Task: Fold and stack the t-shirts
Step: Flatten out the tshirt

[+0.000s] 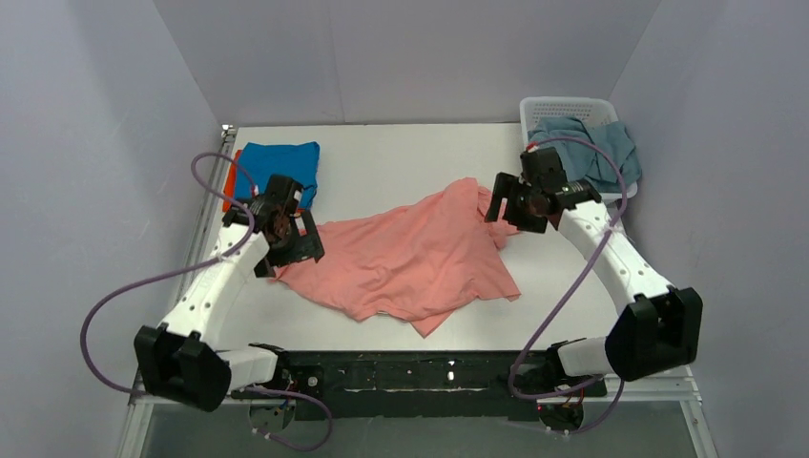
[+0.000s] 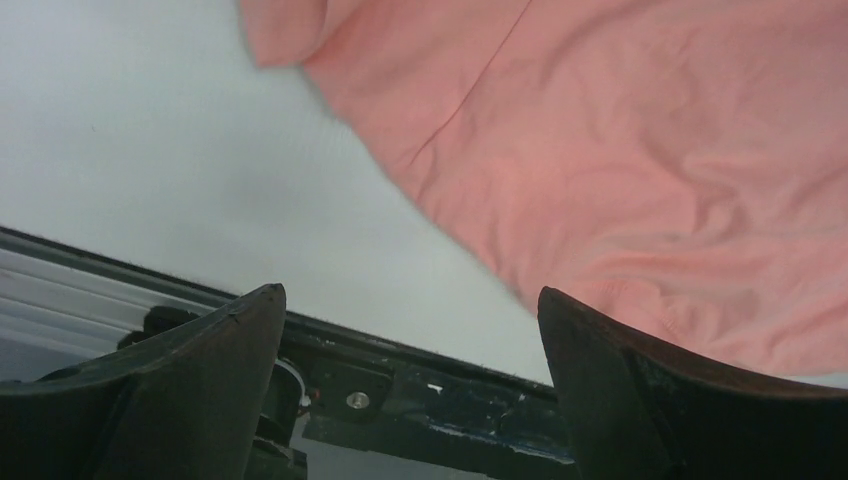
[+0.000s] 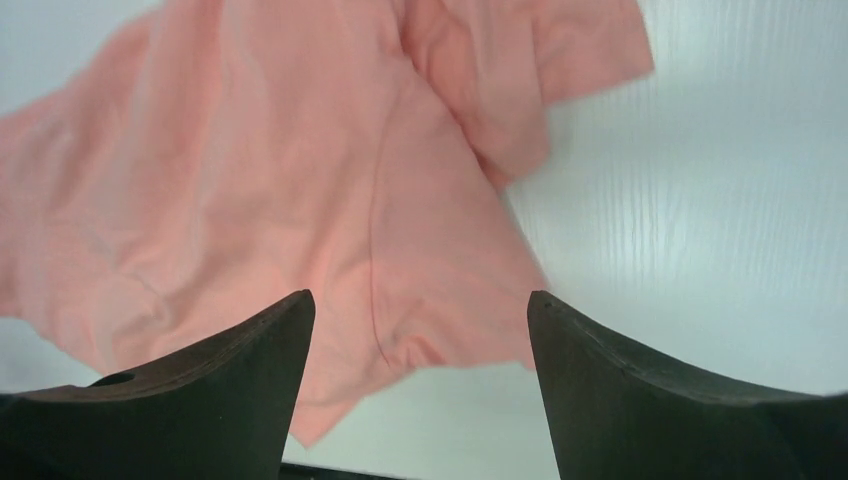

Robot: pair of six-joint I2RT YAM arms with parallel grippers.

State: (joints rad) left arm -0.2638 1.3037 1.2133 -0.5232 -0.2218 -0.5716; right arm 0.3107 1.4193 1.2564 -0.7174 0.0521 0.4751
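At table centre: crumpled salmon-pink t-shirt (image 1: 410,262), lying flat. Over its 9 o'clock edge, left gripper (image 1: 298,240), jaws wide apart, gripping nothing. At its 2 o'clock, right gripper (image 1: 506,205), jaws likewise spread, gripping nothing. Blue t-shirt (image 1: 281,162) at table's 10 o'clock.

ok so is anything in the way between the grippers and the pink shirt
Nothing visible. The left gripper and right gripper hang open at opposite ends of the salmon-pink t-shirt, with the blue t-shirt close by.
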